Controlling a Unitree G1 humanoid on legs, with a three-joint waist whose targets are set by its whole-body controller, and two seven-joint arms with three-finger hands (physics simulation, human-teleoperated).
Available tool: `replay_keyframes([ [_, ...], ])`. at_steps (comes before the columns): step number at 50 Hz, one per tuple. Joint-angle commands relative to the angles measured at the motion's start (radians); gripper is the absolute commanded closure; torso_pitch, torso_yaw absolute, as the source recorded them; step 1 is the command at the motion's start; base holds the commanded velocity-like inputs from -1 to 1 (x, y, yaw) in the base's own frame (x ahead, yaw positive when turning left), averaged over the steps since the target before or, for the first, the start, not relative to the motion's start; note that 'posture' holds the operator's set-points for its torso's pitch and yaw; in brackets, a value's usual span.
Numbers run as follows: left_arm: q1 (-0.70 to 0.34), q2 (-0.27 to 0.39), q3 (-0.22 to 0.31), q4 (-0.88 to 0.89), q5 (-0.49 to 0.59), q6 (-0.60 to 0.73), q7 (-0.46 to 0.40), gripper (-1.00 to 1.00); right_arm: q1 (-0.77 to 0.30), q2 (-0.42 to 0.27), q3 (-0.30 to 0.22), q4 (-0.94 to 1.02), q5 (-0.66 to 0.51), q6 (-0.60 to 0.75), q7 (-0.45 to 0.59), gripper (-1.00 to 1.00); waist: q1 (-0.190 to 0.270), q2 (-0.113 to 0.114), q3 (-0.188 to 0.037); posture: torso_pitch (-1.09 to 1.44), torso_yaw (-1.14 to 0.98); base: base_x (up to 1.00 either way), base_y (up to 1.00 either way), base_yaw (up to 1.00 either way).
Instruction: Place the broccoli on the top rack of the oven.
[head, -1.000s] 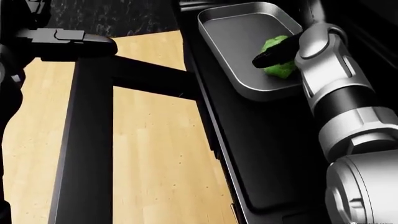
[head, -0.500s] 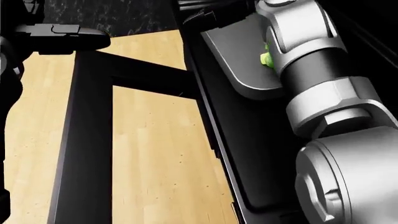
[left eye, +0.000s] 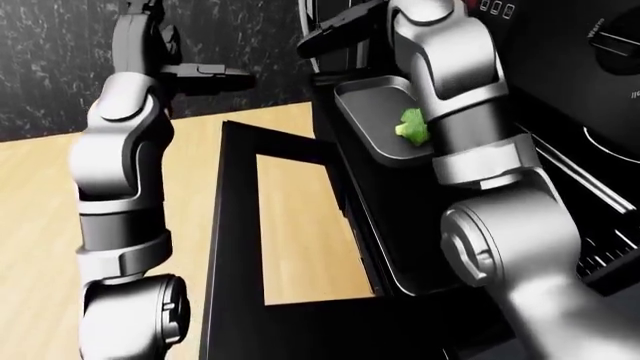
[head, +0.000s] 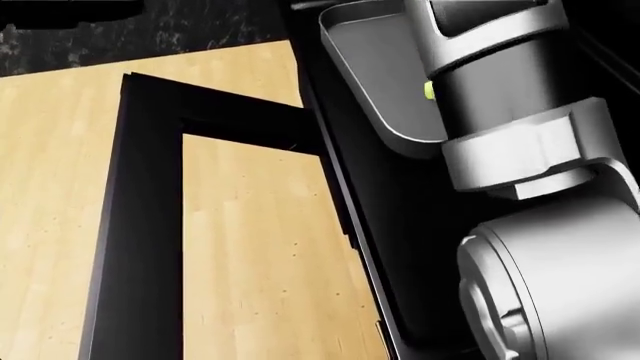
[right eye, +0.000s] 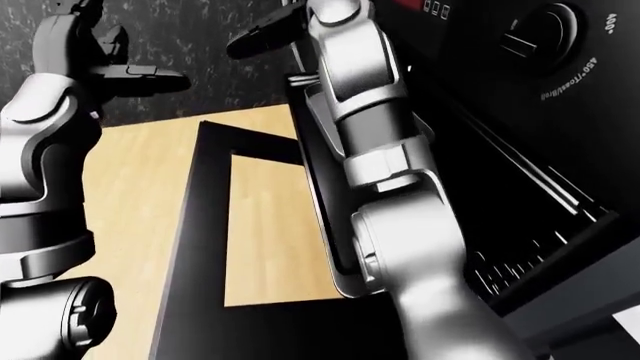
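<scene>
Broccoli in the tray, right arm's forearm across it, both hands raised clear

The broccoli (left eye: 411, 126) lies in the grey tray (left eye: 366, 114) that juts from the open oven, and in the left-eye view it peeks out just left of the right forearm, which hides most of it in the head view. The right robot hand (left eye: 335, 34) sits above and to the upper left of the tray, its dark fingers stretched out flat and holding nothing. The left robot hand (left eye: 205, 73) hangs well off to the left over the dark speckled surface, fingers also spread and empty. The right one is clearly nearer; to my eye it would need to drop down and to the right to reach the floret. The oven door (left eye: 232, 247) lies open below.
</scene>
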Motion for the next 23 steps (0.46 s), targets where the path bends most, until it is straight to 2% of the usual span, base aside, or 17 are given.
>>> replay_keyframes([
  [1, -0.041, 0.014, 0.013, -0.038, 0.000, -0.029, 0.007, -1.00, -0.043, -0.005, -0.008, -0.049, -0.016, -0.011, -0.002, -1.00, -0.001, 0.006, -0.034, 0.00, 0.00, 0.00, 0.00, 0.00],
  [4, -0.034, 0.011, 0.018, -0.050, -0.002, -0.055, 0.022, -1.00, -0.043, 0.004, -0.017, -0.062, -0.007, -0.011, 0.002, -1.00, -0.002, 0.006, -0.031, 0.00, 0.00, 0.00, 0.00, 0.00],
  [16, -0.001, 0.009, 0.036, -0.086, -0.040, -0.176, 0.074, -1.00, 0.009, -0.016, -0.002, -0.104, -0.070, -0.145, 0.005, -1.00, -0.004, 0.008, -0.032, 0.00, 0.00, 0.00, 0.00, 0.00],
  [23, 0.011, 0.016, 0.025, -0.098, -0.045, -0.242, 0.083, -1.00, 0.028, -0.017, 0.000, -0.126, -0.115, -0.225, 0.021, -1.00, -0.005, 0.007, -0.030, 0.00, 0.00, 0.00, 0.00, 0.00],
])
